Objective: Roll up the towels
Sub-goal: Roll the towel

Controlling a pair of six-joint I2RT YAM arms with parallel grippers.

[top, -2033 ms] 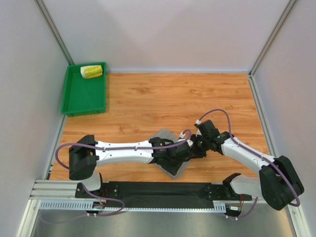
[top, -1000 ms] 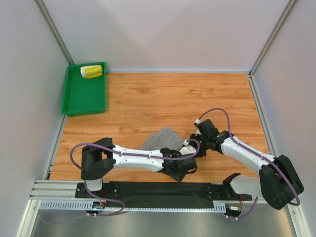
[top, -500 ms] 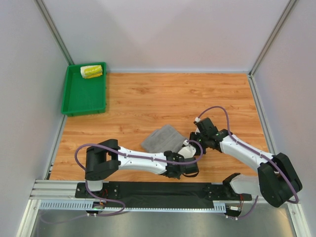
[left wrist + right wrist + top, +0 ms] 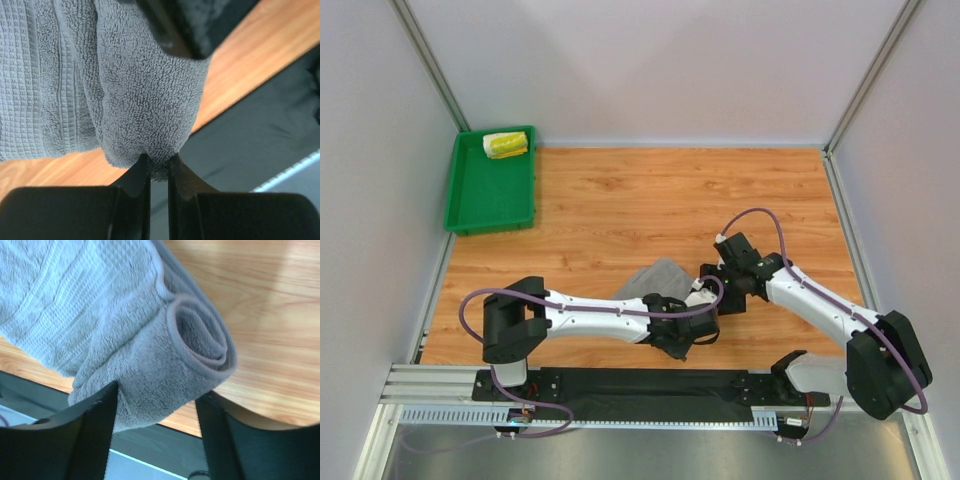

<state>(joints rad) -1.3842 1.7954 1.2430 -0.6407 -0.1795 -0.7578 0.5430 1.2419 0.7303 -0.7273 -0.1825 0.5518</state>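
A wood-grain table top (image 4: 650, 200) is enclosed by pale grey walls, and a black base plate (image 4: 640, 385) is fixed along its near edge. In the far left corner a green plastic tray (image 4: 485, 205) is set, and a small rolled white-yellow towel with a green-yellow print (image 4: 505, 145) is laid at the tray's far end. The left arm is stretched rightward, low over the near part of the table. Seen from its wrist, the left gripper (image 4: 159, 165) is clenched almost fully, with only a thin slit left between its fingers. The lower folded edge of a large plain grey terry towel (image 4: 100, 90) is pinched in that slit. This towel is found just right of the table's centre, near the black plate and between the two grippers. It is partly rolled, and a flat portion is spread toward the left. The right arm is reached in from the right, and the right gripper (image 4: 157, 407) is set around the rolled end of the same towel. Its jaws are being opened, now a little over half apart around the roll, so the roll is being let go. The spiral of the roll is shown on its end face, and the waffle-banded flat part is spread away to the upper left in that view.
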